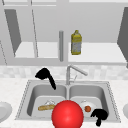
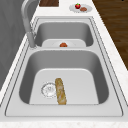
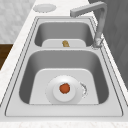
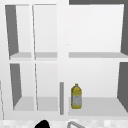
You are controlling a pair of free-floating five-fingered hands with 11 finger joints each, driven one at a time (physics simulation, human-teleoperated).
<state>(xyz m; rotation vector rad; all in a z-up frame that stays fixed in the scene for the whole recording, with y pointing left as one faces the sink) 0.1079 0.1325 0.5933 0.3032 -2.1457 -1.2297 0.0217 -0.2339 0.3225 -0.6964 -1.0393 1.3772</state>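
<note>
Overall, the scene is a simulated kitchen with a pale speckled stone counter holding a double-basin stainless steel sink beneath an open white wall cabinet.

Front view, left to right: a white plate lies on the counter at the left edge. The left hand hangs above the rear of the left basin, fingers extended downward and relaxed, gripping nothing. Below it, a brown elongated bread loaf lies on the basin floor beside the round metal drain. A grey steel faucet rises behind the divider, spout angled right. A large glossy red ball sits in the foreground, covering the front of the divider. The right basin holds a white round plate carrying a small orange-red fruit. The right hand hovers over the sink's front right rim, fingers curled with nothing inside them. A yellow plastic bottle stands on the lower cabinet shelf.

The left side view adds a far counter plate holding a red strawberry-like fruit, plus a dark wooden floor. The right side view shows the fruit centred on its plate.
</note>
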